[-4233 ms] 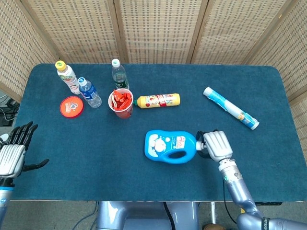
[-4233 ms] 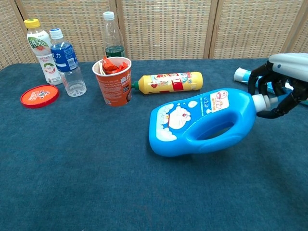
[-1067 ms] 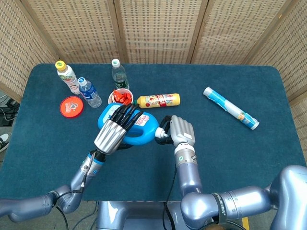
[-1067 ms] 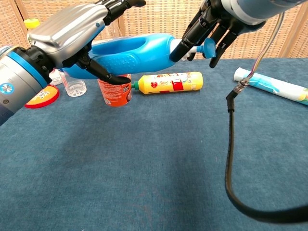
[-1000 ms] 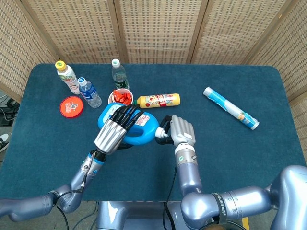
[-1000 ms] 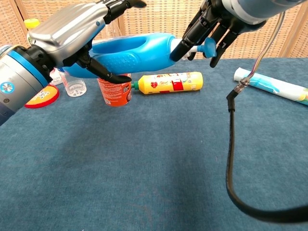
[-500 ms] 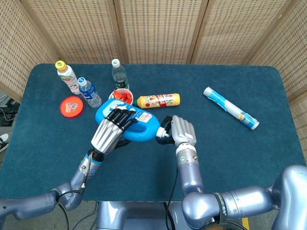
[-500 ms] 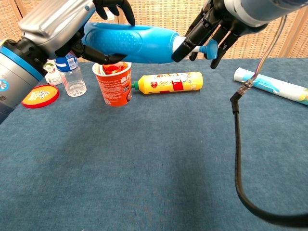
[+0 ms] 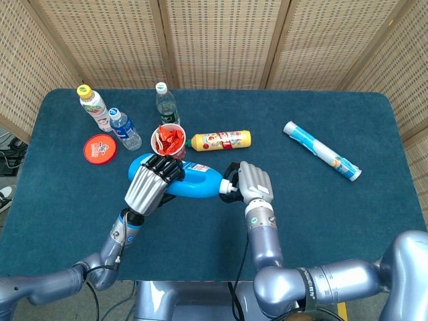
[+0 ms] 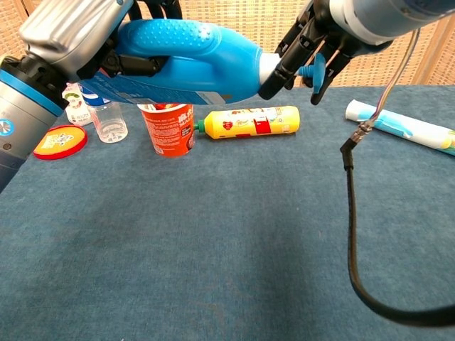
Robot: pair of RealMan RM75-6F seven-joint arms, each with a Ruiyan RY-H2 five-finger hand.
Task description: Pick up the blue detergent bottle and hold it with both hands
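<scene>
The blue detergent bottle hangs lying on its side, well above the table. My left hand grips its broad base end, fingers wrapped over the body. My right hand holds its neck and cap end, where the white neck shows between the fingers. In the chest view the bottle's underside with a label faces the camera.
Below the bottle stand a red cup of snacks and a yellow bottle lying flat. Three upright bottles and a red lid are at the back left. A blue-white tube lies at the right.
The bottle has rolled about its long axis, its handle turning up toward the head view. My left hand has closed further round the base end. My right hand has kept its hold.
</scene>
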